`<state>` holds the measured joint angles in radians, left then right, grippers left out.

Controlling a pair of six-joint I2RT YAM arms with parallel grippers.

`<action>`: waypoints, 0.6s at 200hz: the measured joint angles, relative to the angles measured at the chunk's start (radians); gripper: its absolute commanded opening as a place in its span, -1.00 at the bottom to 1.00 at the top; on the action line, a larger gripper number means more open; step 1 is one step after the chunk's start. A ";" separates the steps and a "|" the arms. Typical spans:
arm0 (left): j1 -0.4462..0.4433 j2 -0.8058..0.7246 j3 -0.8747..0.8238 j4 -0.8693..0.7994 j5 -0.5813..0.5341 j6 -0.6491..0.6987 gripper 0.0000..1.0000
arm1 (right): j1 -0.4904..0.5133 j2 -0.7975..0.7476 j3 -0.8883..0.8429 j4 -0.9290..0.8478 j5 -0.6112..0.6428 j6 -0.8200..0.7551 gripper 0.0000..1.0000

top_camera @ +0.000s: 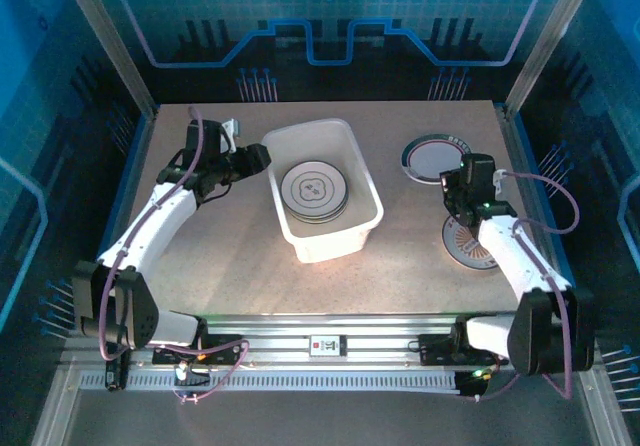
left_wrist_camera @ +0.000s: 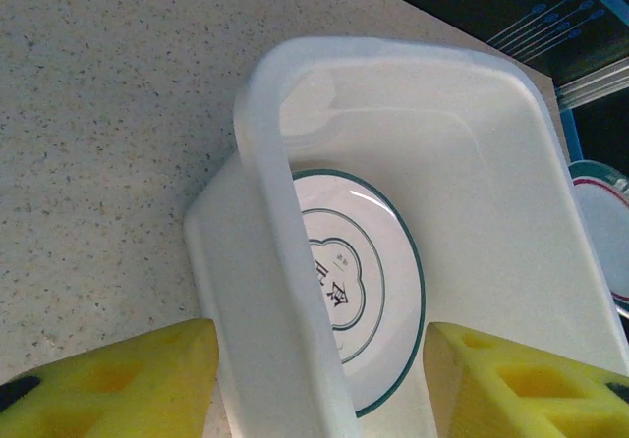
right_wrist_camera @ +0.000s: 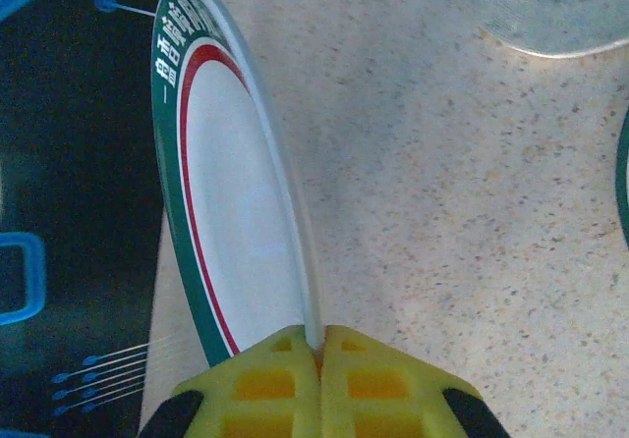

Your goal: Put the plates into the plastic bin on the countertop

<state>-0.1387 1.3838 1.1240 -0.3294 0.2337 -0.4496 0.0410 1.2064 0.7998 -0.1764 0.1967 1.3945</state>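
Pickup step: R gripper point(right_wrist_camera: 319, 345) pinched shut on rim of lettered plate point(right_wrist_camera: 231, 212). L gripper point(left_wrist_camera: 319, 379) gaped empty astride plastic bin point(left_wrist_camera: 472, 163) wall. Next probably needed lift, carry to bin.

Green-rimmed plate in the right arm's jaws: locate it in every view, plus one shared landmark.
Top external: green-rimmed plate far right, beyond the plastic bin.
Left wrist: right edge, past the plastic bin.
Right wrist: left of centre, edge in the jaws of the right gripper.
Shared landmark: speckled countertop.
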 measured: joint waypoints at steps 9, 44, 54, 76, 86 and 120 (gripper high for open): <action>0.000 -0.003 -0.008 0.000 0.004 -0.004 0.17 | 0.011 -0.029 0.005 -0.011 0.013 -0.009 -1.00; 0.000 -0.008 -0.026 0.007 0.016 -0.021 0.17 | 0.074 -0.104 0.039 -0.050 0.076 -0.063 -1.00; 0.000 -0.011 -0.030 0.008 0.019 -0.023 0.17 | 0.102 -0.116 0.056 -0.062 0.097 -0.078 -1.00; 0.000 -0.019 -0.034 0.015 0.026 -0.023 0.17 | 0.167 -0.132 0.097 -0.067 0.129 -0.107 -1.00; 0.000 -0.024 -0.034 0.019 0.026 -0.023 0.17 | 0.193 -0.134 0.116 -0.067 0.140 -0.121 -1.00; 0.000 -0.039 -0.035 0.021 0.026 -0.023 0.18 | 0.283 -0.127 0.165 -0.063 0.168 -0.147 -1.00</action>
<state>-0.1387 1.3449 1.0889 -0.3080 0.2600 -0.4721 0.3237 1.0798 0.9649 -0.2398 0.3645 1.2472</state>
